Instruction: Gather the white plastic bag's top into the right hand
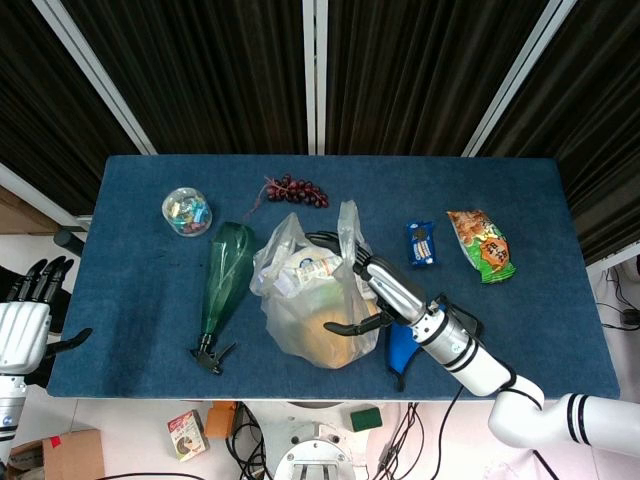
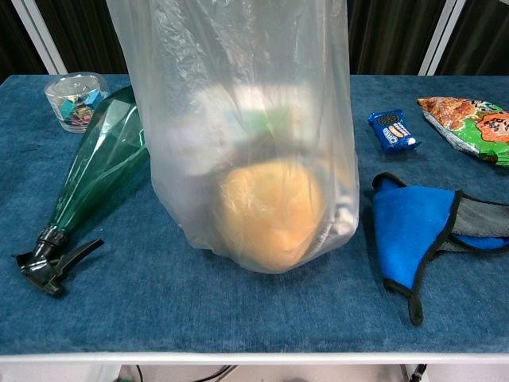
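Head view shows the bag [image 1: 315, 300] standing mid-table [image 1: 130, 300], the right robot hand [image 1: 370, 285] at its 3 o'clock side, fingers hooked around the handle [image 1: 348, 225] and upper film, thumb pressing the bag's side. It grasps part of the top only; the other handle [image 1: 285, 235] stands loose at 10 o'clock. The left robot hand [image 1: 25, 325] waits released off the table's 9 o'clock edge. Chest view shows a heavy round load [image 2: 274, 211] low in the bag. Pulling one-sided could, I judge, tip the bag toward the bottle [image 1: 225, 275] or let thin film slip out.
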Controlling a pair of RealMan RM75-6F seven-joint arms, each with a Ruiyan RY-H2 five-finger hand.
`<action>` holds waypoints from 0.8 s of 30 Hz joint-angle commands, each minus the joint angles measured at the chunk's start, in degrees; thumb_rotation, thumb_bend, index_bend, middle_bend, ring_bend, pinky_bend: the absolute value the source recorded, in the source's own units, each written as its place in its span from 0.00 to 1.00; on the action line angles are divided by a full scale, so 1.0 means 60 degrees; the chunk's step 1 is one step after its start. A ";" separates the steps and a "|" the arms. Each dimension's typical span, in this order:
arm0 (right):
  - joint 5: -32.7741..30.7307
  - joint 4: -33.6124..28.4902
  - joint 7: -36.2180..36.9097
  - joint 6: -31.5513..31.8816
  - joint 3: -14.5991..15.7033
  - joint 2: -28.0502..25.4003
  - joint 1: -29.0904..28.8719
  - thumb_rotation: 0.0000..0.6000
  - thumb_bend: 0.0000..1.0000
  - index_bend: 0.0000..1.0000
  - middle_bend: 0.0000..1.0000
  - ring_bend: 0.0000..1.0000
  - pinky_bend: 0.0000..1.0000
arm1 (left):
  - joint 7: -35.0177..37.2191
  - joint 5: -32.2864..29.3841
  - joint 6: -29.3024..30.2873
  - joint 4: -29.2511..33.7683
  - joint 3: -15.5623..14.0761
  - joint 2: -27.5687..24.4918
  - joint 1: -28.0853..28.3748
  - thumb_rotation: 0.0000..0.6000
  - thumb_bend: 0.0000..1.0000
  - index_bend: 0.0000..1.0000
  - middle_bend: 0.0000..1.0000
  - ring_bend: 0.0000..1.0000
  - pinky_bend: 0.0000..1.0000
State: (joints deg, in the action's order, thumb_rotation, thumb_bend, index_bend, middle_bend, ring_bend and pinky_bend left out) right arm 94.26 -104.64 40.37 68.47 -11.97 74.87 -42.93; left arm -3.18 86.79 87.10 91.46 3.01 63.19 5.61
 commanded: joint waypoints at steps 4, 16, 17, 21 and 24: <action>0.0024 0.0006 0.0078 0.0070 0.0029 -0.0041 -0.0004 1.00 0.22 0.01 0.04 0.00 0.00 | -0.0052 0.0041 0.0050 0.0106 0.0043 -0.0080 0.0018 0.94 0.08 0.06 0.08 0.03 0.19; 0.0124 0.0095 0.0321 0.0235 0.0198 -0.0091 0.0045 1.00 0.22 0.01 0.04 0.00 0.00 | 0.0282 0.0610 0.1328 0.0650 0.1075 -0.0643 0.0318 1.00 0.07 0.06 0.11 0.07 0.22; 0.0123 0.0093 0.0308 0.0243 0.0202 -0.0082 0.0044 1.00 0.23 0.01 0.04 0.00 0.00 | 0.0261 0.0644 0.1460 0.0774 0.1281 -0.0730 0.0414 1.00 0.07 0.07 0.13 0.08 0.23; 0.0106 0.0070 0.0244 0.0273 0.0213 -0.0004 0.0035 1.00 0.23 0.01 0.04 0.00 0.00 | 0.0181 0.0764 0.1598 0.1531 0.2202 -0.1182 0.1069 1.00 0.06 0.07 0.15 0.10 0.23; 0.0070 0.0065 0.0191 0.0274 0.0204 0.0067 0.0015 1.00 0.23 0.01 0.04 0.00 0.00 | -0.0272 0.0832 0.1373 0.2107 0.2769 -0.1331 0.1684 0.97 0.05 0.07 0.16 0.10 0.23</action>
State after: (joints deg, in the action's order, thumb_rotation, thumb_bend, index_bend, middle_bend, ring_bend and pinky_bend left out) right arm 94.73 -104.24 41.57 70.12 -10.73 75.21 -42.80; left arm -2.96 91.21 95.88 101.71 17.26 56.35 13.27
